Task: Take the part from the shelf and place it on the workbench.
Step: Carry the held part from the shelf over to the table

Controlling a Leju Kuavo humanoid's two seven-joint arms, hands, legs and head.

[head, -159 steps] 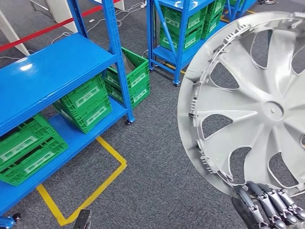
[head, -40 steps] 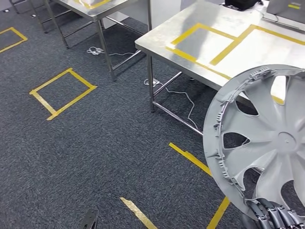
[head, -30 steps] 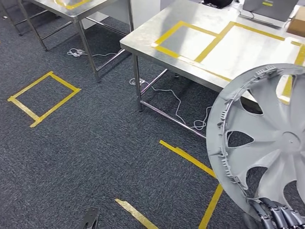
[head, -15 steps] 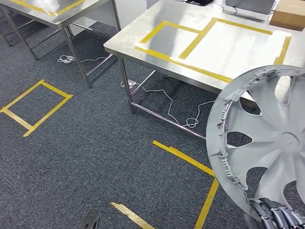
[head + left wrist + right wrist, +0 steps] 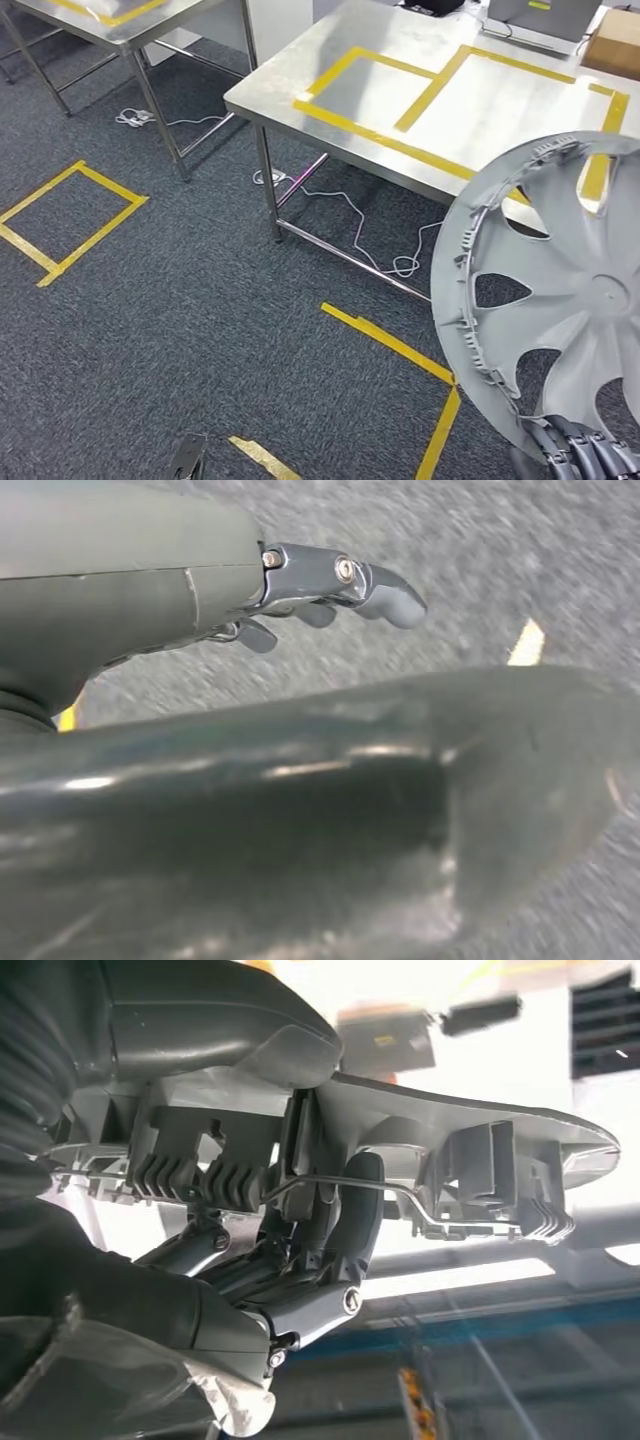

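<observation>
A large grey wheel cover (image 5: 562, 300) stands upright at the right of the head view, its inner ribbed face toward me. My right hand (image 5: 577, 450) grips its lower rim from below. In the right wrist view the dark fingers (image 5: 317, 1250) wrap the rim of the wheel cover (image 5: 468, 1150) beside its clips and wire ring. The steel workbench (image 5: 423, 90) with yellow tape rectangles stands ahead, beyond the cover. My left hand (image 5: 332, 585) hangs over the carpet with its fingers apart and nothing in it; its tip (image 5: 187, 458) shows at the bottom of the head view.
A second steel table (image 5: 121, 15) stands at the far left. White cables (image 5: 362, 240) lie on the carpet under the workbench. Yellow floor tape (image 5: 392, 345) marks a square in front of it and another (image 5: 68, 215) at left. A cardboard box (image 5: 613, 35) sits on the bench's far right.
The whole view has swung from the blue shelves to the workbench, then kept shifting as I turn. The wheel cover stays in my right hand in the same hold.
</observation>
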